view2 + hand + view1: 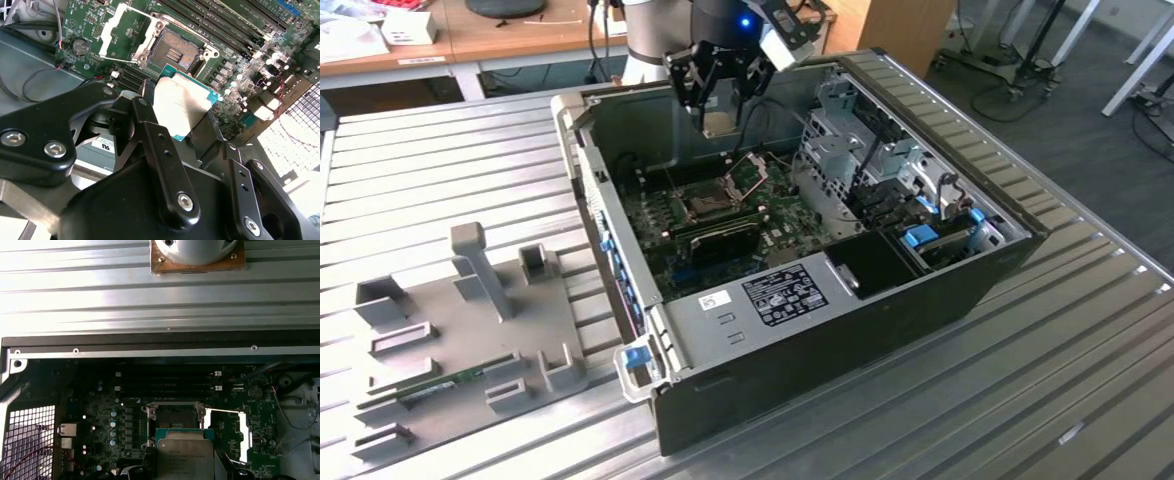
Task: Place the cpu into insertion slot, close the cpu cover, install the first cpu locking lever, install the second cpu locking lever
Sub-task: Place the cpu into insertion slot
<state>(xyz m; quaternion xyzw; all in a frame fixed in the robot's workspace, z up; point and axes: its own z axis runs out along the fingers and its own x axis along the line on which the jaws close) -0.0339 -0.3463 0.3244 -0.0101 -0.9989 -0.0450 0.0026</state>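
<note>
Tool [719, 113] gripped the cpu [182, 102] by its edges, level just above the slot [179, 50]. Cover [226, 412] stood open, leaving the slot clear for seating.

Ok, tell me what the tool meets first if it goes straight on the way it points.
Probably the insertion slot, near its rim: the tool holds the cpu over its edge, with the cpu cover open beside it. Depth is unclear.
</note>
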